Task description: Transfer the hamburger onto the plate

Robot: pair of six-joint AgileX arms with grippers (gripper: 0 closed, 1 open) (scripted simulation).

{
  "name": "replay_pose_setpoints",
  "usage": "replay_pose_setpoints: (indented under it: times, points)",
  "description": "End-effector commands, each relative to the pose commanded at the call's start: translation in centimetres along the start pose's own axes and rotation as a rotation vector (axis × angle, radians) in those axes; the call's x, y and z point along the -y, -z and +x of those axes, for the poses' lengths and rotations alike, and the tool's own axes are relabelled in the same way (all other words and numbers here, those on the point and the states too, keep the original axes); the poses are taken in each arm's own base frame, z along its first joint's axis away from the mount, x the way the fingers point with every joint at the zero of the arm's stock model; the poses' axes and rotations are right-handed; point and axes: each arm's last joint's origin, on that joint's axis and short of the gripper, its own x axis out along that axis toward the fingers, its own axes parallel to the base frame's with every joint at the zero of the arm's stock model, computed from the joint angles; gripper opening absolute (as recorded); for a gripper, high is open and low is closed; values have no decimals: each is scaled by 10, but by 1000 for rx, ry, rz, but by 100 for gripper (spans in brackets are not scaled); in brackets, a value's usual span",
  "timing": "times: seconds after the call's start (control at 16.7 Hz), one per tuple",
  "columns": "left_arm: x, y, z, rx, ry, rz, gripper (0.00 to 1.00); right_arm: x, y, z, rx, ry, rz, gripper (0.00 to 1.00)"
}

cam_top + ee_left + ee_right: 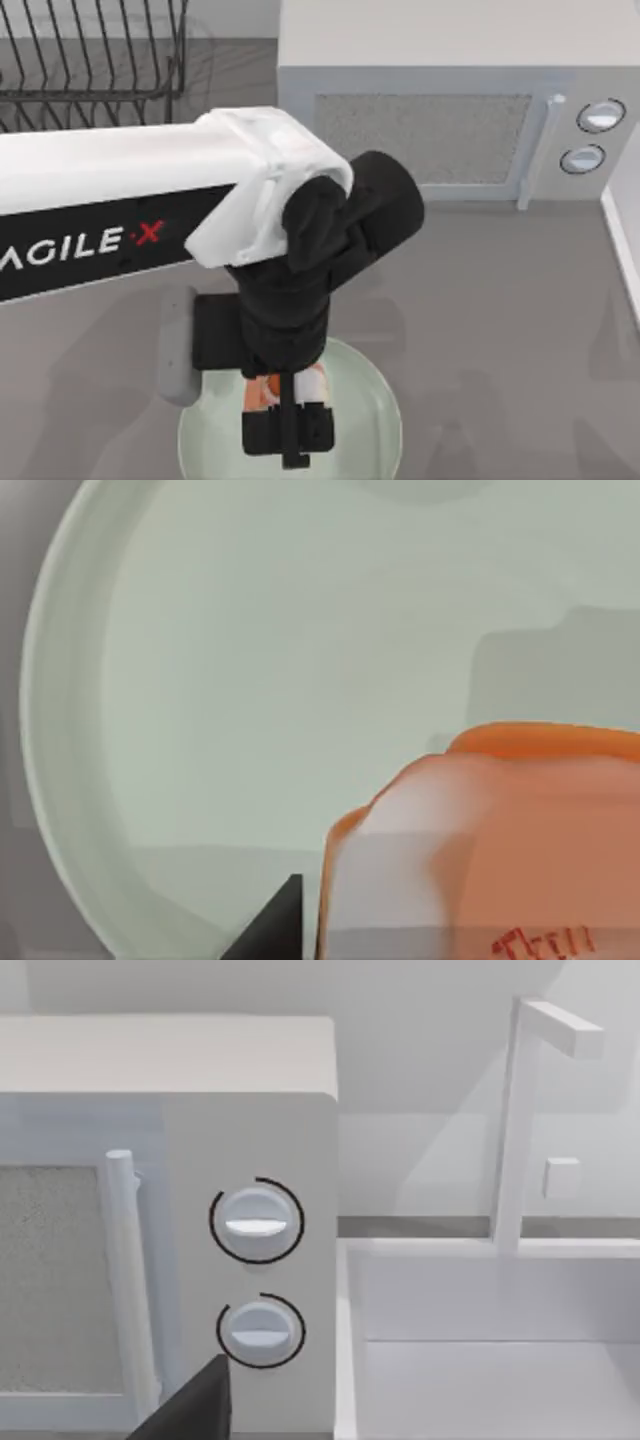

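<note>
At the top view's ten o'clock a black wire rack stands at the far left of the grey table. The left arm, white with a black band, reaches in from nine o'clock toward the middle and bends down to six o'clock, where the left gripper hangs over the plate. The jaws are clamped on the hamburger, whose orange and white sides show between the black fingers, above the plate's middle. A small grey part of the left gripper shows just beside the plate's rim at about seven o'clock of the view.

In the left wrist view the hamburger sits close to the lens with the pale green plate spread behind it; whether it touches the plate cannot be told.

At one o'clock in the top view stands a white microwave with two round knobs.

The right wrist view faces the microwave's knobs and a white sink beside it. I cannot tell how the right arm's jaws stand.
</note>
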Motion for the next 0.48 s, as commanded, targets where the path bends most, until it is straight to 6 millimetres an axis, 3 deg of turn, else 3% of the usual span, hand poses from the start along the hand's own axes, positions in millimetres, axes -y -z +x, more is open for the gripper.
replay_pose_setpoints:
  times: [0.48]
  points:
    - [-2,1,43,-3,3,1,0,0,0,0,0,0,0,100]
